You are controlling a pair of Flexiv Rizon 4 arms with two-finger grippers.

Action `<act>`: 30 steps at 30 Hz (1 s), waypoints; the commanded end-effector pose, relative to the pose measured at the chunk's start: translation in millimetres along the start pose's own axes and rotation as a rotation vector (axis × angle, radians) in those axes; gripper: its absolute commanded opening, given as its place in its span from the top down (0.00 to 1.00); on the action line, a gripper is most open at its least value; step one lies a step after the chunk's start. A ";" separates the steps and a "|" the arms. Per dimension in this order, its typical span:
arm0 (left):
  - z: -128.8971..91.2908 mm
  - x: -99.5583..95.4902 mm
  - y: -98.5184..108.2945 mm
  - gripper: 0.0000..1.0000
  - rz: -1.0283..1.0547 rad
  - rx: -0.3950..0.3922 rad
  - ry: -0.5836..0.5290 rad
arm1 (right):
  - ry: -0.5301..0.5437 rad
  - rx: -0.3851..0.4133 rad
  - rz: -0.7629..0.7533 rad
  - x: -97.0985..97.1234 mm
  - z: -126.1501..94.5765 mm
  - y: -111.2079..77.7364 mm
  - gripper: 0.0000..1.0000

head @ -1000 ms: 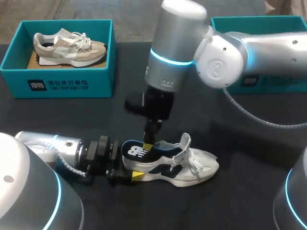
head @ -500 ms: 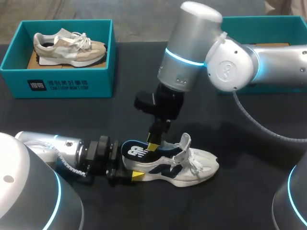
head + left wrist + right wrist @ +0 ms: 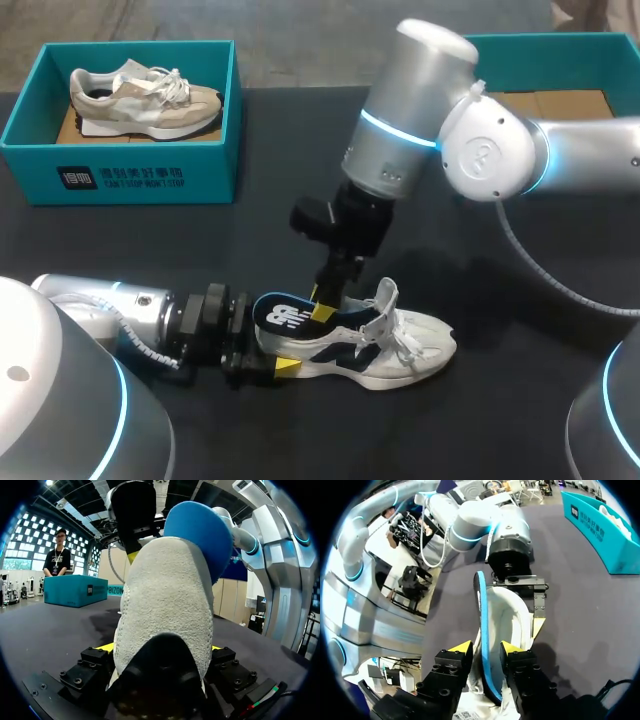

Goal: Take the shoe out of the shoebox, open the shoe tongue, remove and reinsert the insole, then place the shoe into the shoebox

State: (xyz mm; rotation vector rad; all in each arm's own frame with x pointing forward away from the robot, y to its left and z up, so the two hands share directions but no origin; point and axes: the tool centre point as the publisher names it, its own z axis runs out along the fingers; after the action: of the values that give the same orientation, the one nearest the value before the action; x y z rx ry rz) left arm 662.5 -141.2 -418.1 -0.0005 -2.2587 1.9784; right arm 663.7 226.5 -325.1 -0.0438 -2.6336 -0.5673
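Yellow tips of the right gripper (image 3: 486, 649) flank the blue-edged insole (image 3: 481, 610) on both sides, just above the shoe's heel opening. The left gripper (image 3: 162, 652) clamps the heel of the shoe (image 3: 420, 345), which sits on the table (image 3: 150, 240) with its toe pointing away. Since a second ago the right arm has leaned further over, its tips staying at the insole. The shoe is white with dark panels, tongue upright, insole partly lifted out.

The shoe (image 3: 165, 605) clamped in the left gripper (image 3: 161, 649) showed rough, matt suede; the insole (image 3: 481, 630) between the right gripper's parted fingers looked like smooth blue foam, over a matt table (image 3: 500, 420).
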 end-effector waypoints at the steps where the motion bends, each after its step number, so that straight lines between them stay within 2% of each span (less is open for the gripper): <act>1: 0.4 -0.3 0.2 1.00 0.000 0.000 0.001 | 0.006 -0.016 -0.003 -2.4 7.0 -2.6 0.66; 7: 0.4 -0.3 0.2 1.00 0.000 0.000 0.001 | 0.016 -0.021 -0.006 -2.4 13.0 -1.9 0.66; 17: 0.4 -0.3 0.2 1.00 0.000 0.000 0.001 | 0.026 -0.036 0.000 -0.2 19.8 -0.6 0.77; 19: 0.4 -0.3 0.2 1.00 0.000 0.000 0.001 | 0.029 -0.041 0.001 -0.6 20.6 -0.4 0.85; 20: 0.4 -0.3 0.2 1.00 0.000 0.000 0.001 | 0.028 -0.044 0.002 -0.8 20.7 -0.5 0.95; 21: 0.4 -0.3 0.2 1.00 0.000 0.000 0.001 | 0.025 -0.051 -0.002 -1.1 20.8 -0.6 1.00; 25: 0.4 -0.3 0.2 1.00 0.000 0.000 0.001 | 0.019 -0.067 -0.020 -0.1 15.1 2.7 1.00; 30: 0.4 -0.3 0.2 1.00 0.000 0.000 0.001 | 0.006 -0.076 -0.043 3.5 -3.3 9.2 1.00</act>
State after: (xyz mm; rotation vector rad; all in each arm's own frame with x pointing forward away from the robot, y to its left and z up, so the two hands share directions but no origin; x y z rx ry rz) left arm 662.5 -141.1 -418.1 -0.0003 -2.2588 1.9783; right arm 662.6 238.5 -330.3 -0.0148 -2.6044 -0.6839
